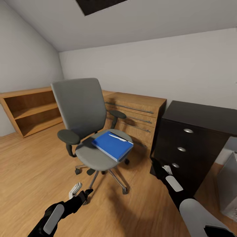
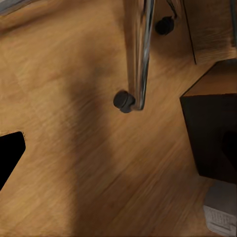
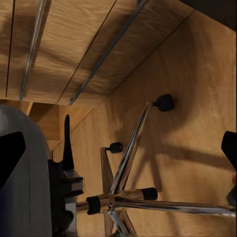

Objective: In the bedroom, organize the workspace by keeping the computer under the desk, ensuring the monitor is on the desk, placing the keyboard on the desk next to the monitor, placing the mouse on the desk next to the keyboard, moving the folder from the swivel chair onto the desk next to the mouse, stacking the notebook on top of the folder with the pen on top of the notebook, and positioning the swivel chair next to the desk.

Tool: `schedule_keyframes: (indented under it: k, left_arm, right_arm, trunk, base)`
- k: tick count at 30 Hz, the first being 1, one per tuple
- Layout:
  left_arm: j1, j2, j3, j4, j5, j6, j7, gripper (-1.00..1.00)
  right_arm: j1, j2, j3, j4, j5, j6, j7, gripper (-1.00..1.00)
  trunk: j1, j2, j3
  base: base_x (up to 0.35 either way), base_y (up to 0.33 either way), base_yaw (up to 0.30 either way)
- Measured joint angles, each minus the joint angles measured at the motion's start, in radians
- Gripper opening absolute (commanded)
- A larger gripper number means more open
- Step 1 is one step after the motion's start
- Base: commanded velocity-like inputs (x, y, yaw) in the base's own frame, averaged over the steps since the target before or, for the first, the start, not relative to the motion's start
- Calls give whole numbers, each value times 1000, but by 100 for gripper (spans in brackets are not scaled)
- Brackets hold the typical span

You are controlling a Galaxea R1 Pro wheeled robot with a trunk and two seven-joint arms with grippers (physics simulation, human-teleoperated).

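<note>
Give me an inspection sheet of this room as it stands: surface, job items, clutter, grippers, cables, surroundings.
Surface: wooden floor; black desk top seen at the right.
Job's things: blue folder lies on the swivel chair seat, a thin white object on top of it.
Clutter: none seen on the floor.
Grippers: left gripper low near the chair base; right gripper beside the black desk; open or shut unclear.
Cables: nothing seen.
Surroundings: light-wood shelf, light-wood drawer unit.
</note>
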Motion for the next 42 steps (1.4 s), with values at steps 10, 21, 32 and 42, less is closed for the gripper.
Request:
schedule_keyframes:
  k: [10,21,32,42]
  left_arm:
    - [5,0,0,0,-1,0,0,100]
    - [8,-1,1,0,0,-1,5,100]
    - [8,-3,0,2,-12,-11,9,100]
    - [9,2,3,1,-2,-10,3,100]
  right_arm:
    - [51,2,53,-5,71,8,-4,100]
    - [155,0,113,-14,188,8,-4,100]
    - [169,-9,114,-10,268,12,-3,100]
    - [192,-61,124,-16,296,15,1,100]
  trunk:
    - [0,0,0]
    - [0,0,1]
    - [0,0,2]
    - [-1,0,9]
  base:
    - [-107,-45,-1]
    - [-12,-5,-68]
    - [-57,-81,-4]
    - [-80,-95,0]
